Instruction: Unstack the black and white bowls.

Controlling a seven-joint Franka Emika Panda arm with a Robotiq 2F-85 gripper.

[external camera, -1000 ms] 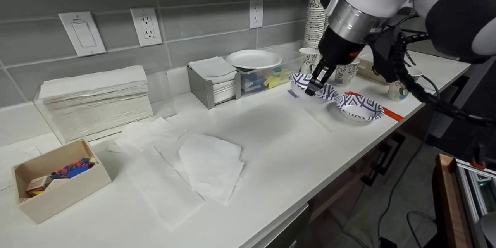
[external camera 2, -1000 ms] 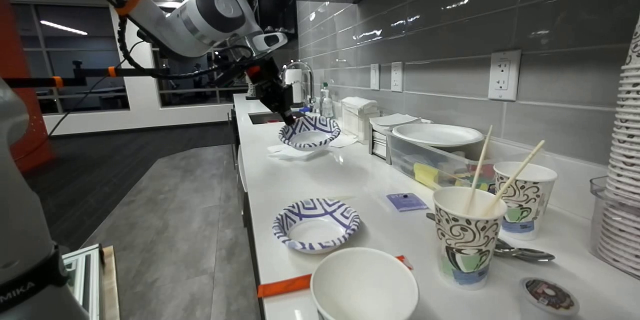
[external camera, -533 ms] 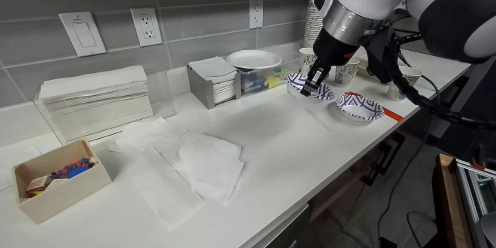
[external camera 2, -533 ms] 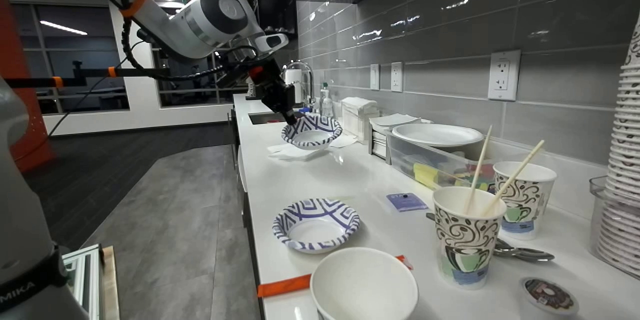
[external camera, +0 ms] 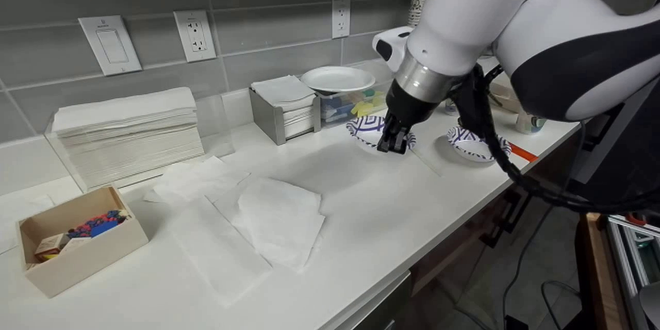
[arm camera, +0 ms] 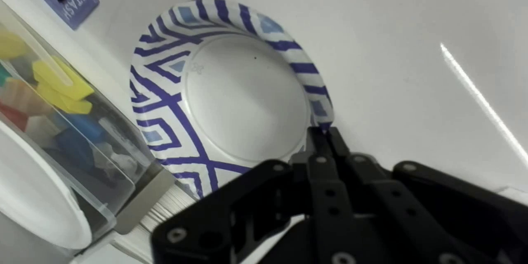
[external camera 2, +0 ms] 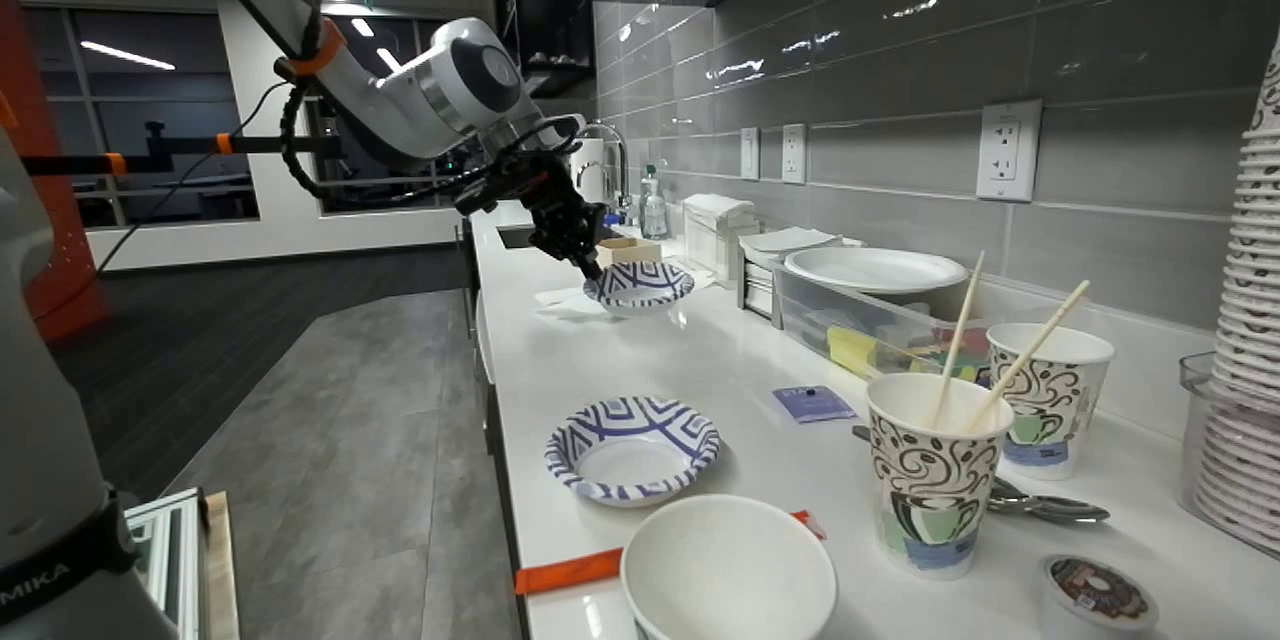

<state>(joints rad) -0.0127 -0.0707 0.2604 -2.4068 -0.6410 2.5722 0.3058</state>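
We see the gripper, its jaws clamped on the rim of one blue-patterned paper bowl; the matching bowl rests on the white countertop, well apart from the tool. We judge the unstacking achieved and set-down in hand — next, lower the bowl beneath the jaws, then release. Its base does not touch the countertop yet.

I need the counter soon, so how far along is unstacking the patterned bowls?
Done: one round, white, blue-patterned bowl sits on the white counter, apart from the matching bowl. In hand: the black fingers pinch the matching bowl's rim. Remaining: that bowl looks raised, so probably lowering and releasing it.
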